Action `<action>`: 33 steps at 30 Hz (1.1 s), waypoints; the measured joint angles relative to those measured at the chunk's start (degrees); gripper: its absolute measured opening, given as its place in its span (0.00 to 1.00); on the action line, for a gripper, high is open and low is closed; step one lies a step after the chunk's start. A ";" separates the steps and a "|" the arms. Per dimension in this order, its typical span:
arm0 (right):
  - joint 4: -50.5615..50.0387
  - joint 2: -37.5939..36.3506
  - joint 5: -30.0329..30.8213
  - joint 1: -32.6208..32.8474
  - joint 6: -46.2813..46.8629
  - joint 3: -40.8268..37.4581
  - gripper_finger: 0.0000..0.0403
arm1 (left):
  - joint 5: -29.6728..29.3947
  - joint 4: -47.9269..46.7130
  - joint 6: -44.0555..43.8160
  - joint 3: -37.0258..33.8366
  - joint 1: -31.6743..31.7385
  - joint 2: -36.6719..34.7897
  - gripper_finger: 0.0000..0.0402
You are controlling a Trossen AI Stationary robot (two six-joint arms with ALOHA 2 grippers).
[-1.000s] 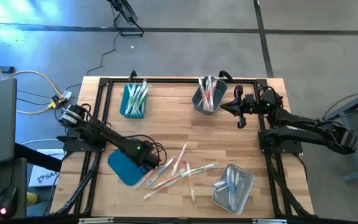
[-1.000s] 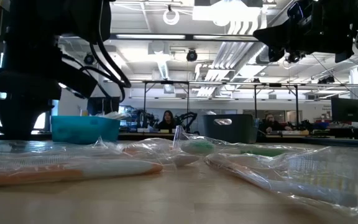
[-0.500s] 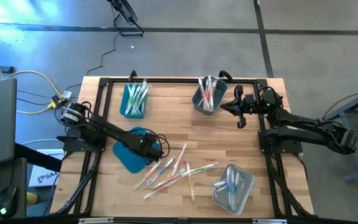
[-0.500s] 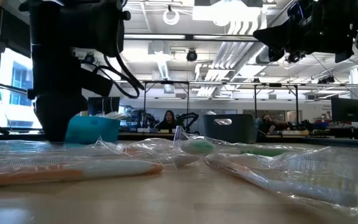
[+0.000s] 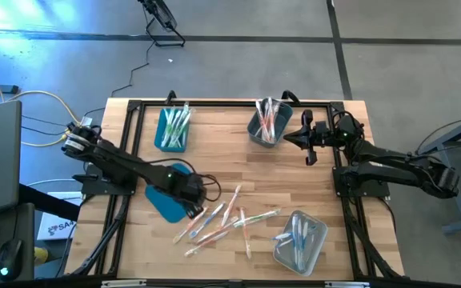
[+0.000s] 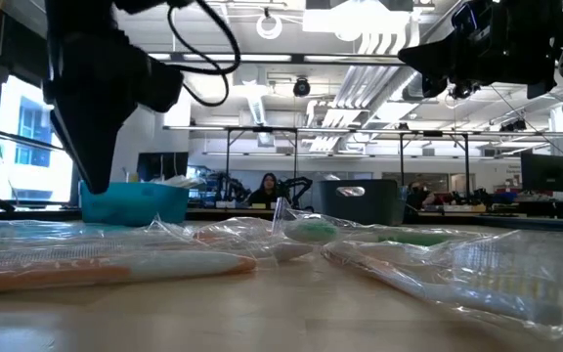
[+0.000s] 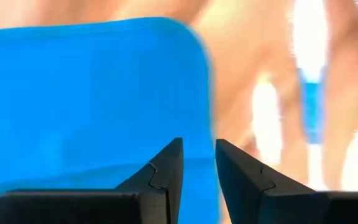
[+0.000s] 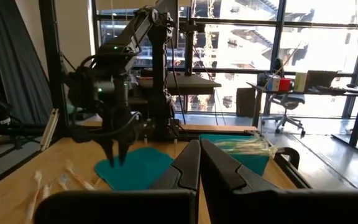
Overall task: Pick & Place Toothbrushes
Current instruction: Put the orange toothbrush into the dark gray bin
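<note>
Low view puts the loose toothbrushes [image 6: 164, 262] nearest, lying wrapped across the bottom of the frame on the counter [image 6: 291, 313]. Behind them, at the left, the left claw [image 6: 93, 176] points steeply down in front of the teal bin [image 6: 133, 202]. A second ago that arm sat as a low, broad mass at the frame's left. It has since tilted up and its tip now aims at the counter.

From above, the pile of toothbrushes spreads through the lower middle of the frame and looks undisturbed over that second. The left claw has risen a little and turned, and still hangs at the flat teal lid's right edge, just beside the nearest sticks.

Its own wrist camera shows the two fingers [image 7: 166, 171] a little apart with nothing between them, the blue lid filling the left of the frame and blurred toothbrushes at the right. So I judge that no stick has been taken yet, and that this is a fresh line-up for a grasp.

Farther back, more toothbrushes stand in the teal bin at upper left and the grey bin [image 5: 250, 128] at upper middle. Others lie in the clear bin [image 5: 320, 228] at lower right.

The right claw [image 8: 200, 165] waits clenched and empty at the counter's upper right.
</note>
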 joint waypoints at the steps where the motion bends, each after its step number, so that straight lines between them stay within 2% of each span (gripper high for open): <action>1: 0.00 0.00 0.00 0.00 0.00 0.00 0.01 | 0.70 1.45 -0.28 0.01 -0.45 0.12 0.23; 7: -0.02 0.00 -0.01 0.00 0.15 0.00 0.01 | 2.58 8.89 -5.21 0.09 -2.87 1.07 0.23; 12: -0.15 -0.01 -0.02 -0.01 0.09 0.00 0.01 | 2.40 9.88 -11.96 0.02 -4.15 1.09 0.23; 18: -0.44 -0.02 -0.02 0.00 0.00 0.00 0.01 | 2.40 12.10 -15.65 0.02 -6.57 3.74 0.23; 33: -0.45 -0.02 0.11 -0.01 -0.02 0.00 0.01 | 2.37 13.07 -17.36 0.08 -7.56 10.10 0.23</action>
